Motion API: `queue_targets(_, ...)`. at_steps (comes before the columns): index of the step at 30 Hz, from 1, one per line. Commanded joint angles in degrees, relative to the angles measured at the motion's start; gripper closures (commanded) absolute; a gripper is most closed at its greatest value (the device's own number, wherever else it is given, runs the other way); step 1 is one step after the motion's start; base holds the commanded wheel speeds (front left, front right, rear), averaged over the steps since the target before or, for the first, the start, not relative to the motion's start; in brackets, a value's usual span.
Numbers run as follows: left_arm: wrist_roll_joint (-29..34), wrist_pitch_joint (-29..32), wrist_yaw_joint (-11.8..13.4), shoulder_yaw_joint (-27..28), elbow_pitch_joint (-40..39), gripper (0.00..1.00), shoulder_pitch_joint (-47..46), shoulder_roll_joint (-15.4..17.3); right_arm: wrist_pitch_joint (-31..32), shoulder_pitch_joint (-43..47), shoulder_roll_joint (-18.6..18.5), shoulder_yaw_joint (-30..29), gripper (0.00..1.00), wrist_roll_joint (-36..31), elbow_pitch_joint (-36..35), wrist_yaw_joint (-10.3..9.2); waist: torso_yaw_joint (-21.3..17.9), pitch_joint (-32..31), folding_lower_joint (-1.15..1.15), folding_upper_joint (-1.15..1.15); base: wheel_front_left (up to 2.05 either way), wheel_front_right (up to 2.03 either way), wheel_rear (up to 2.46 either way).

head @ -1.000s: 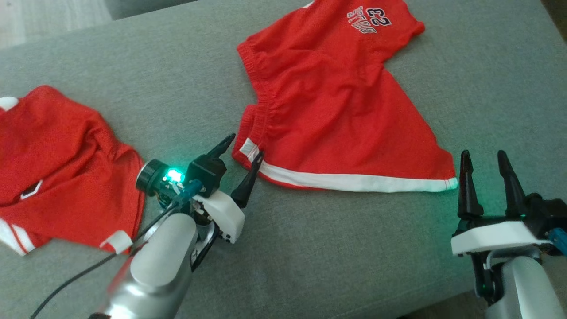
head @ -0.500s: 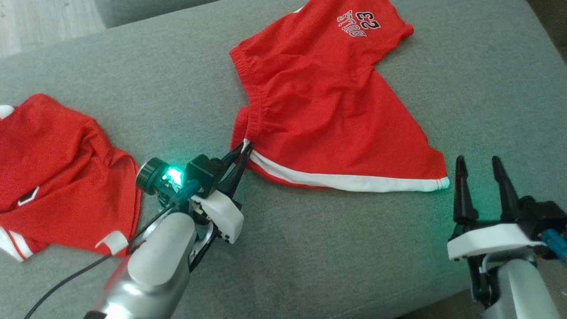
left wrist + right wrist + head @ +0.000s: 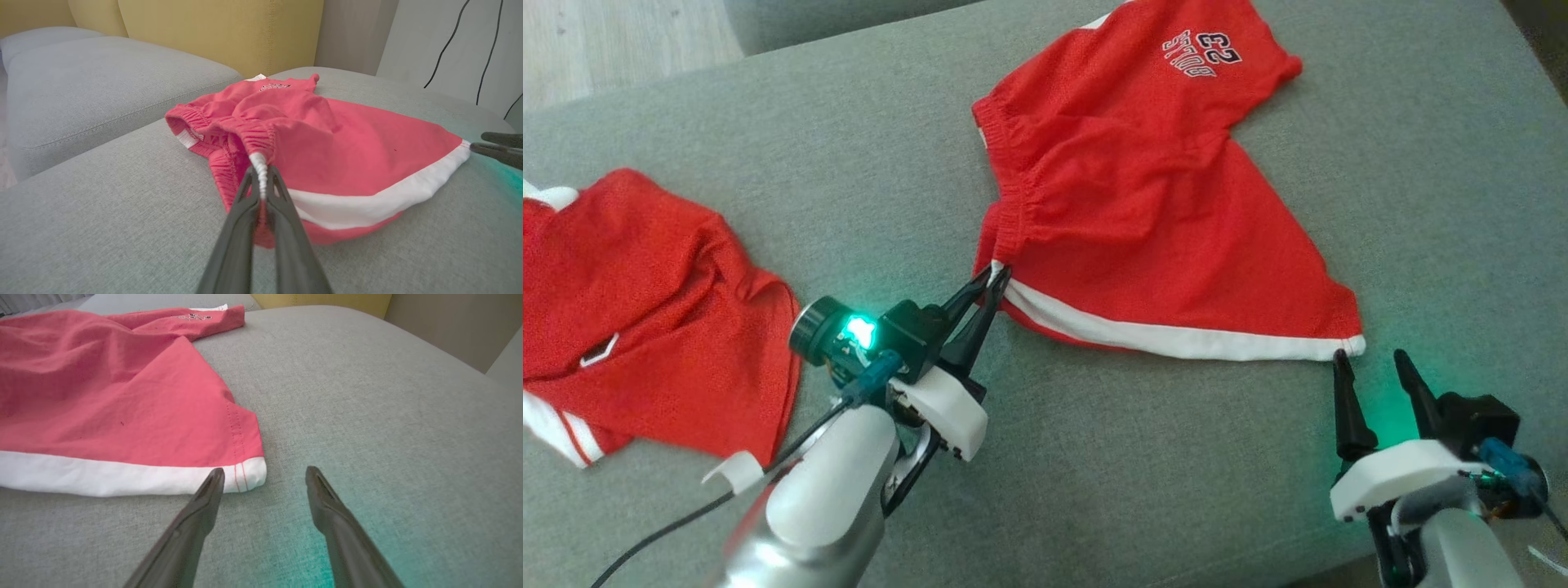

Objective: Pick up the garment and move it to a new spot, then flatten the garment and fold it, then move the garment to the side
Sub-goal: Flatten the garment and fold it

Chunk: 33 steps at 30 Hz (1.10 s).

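Red shorts (image 3: 1143, 220) are lying spread on the grey cushion (image 3: 1094, 490), toward its far side. The elastic waistband (image 3: 1013, 204) is facing the robot's left, and the white hem band (image 3: 1176, 343) is running along the near edge. A navy "23" print is showing upside down at the far leg.

Left gripper (image 3: 995, 278) is pinching the near-left corner of the shorts, where waistband and white band meet. In the left wrist view the fingers are pressing together on the white fold and bunching the cloth slightly upward. One second ago these fingers were standing apart, straddling that corner; half a second ago they were already closing on it.

Right gripper (image 3: 1368, 371) is standing with fingers wide apart, holding nothing. Its left fingertip is now sitting right at the near-right hem corner; a second ago both tips were off to the right of that corner.

A second red garment (image 3: 645, 302) is lying crumpled well to the left on the same cushion.
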Motion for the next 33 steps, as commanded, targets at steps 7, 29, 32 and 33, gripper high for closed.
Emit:
queue_targets(7, -0.68, -0.28, 0.92, 1.07, -3.96, 1.0, -0.61, 1.62, -0.38, -2.54, -0.32, 1.42, 0.0, -1.09, 0.69, -0.04, 0.97, 0.77, 0.0, 0.0, 0.0, 0.0, 0.0)
queue_targets(29, -1.83, 0.08, 1.94, 0.26, -4.91, 1.0, -0.44, 2.39, 2.33, -4.48, -0.32, 3.24, 0.0, -4.49, 3.46, -0.04, 1.54, 0.16, 0.0, 0.0, 0.0, 0.0, 0.0)
queue_targets(32, -2.03, -0.02, 2.13, 0.22, -4.77, 1.0, -0.32, 2.49, 3.02, -3.93, -0.32, 3.47, 0.0, -4.71, 2.62, -0.04, 1.24, -0.23, 0.0, 0.0, 0.0, 0.0, 0.0)
queue_targets(33, -2.08, -0.05, 2.18, 0.17, -4.72, 1.0, -0.3, 2.48, 3.26, -3.75, -0.32, 3.54, 0.0, -4.73, 2.38, -0.04, 1.17, -0.35, 0.0, 0.0, 0.0, 0.0, 0.0)
